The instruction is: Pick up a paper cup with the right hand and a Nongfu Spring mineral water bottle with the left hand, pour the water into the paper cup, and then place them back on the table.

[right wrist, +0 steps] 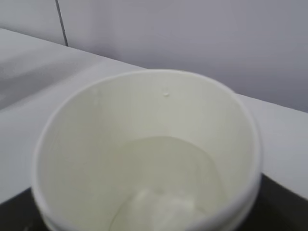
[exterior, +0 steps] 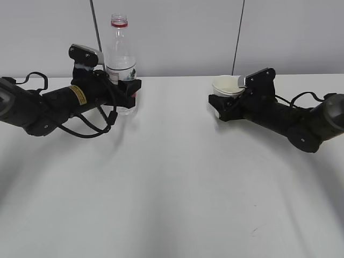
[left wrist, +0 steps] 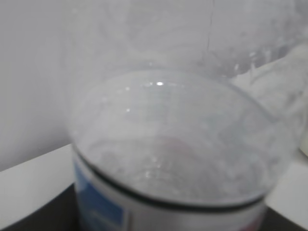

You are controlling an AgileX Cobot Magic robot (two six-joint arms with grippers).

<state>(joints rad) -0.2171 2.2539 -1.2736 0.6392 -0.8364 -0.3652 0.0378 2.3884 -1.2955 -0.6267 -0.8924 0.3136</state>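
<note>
My right gripper [exterior: 224, 103] is clamped around the cup [exterior: 227, 87], upright, right of the table's [exterior: 172, 188] middle; some water shows inside on the wrist camera [right wrist: 163, 168]. My left gripper [exterior: 128, 88] pinches the bottle [exterior: 120, 59] at its label, upright, left of the middle near the wall [exterior: 177, 32].

Pale grey wall panels [exterior: 177, 37] split by dark vertical seams [exterior: 238, 37]; soft, even light

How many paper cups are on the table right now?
1. The paper cup sits right of centre, between the right end effector's jaws. No others are visible.
</note>
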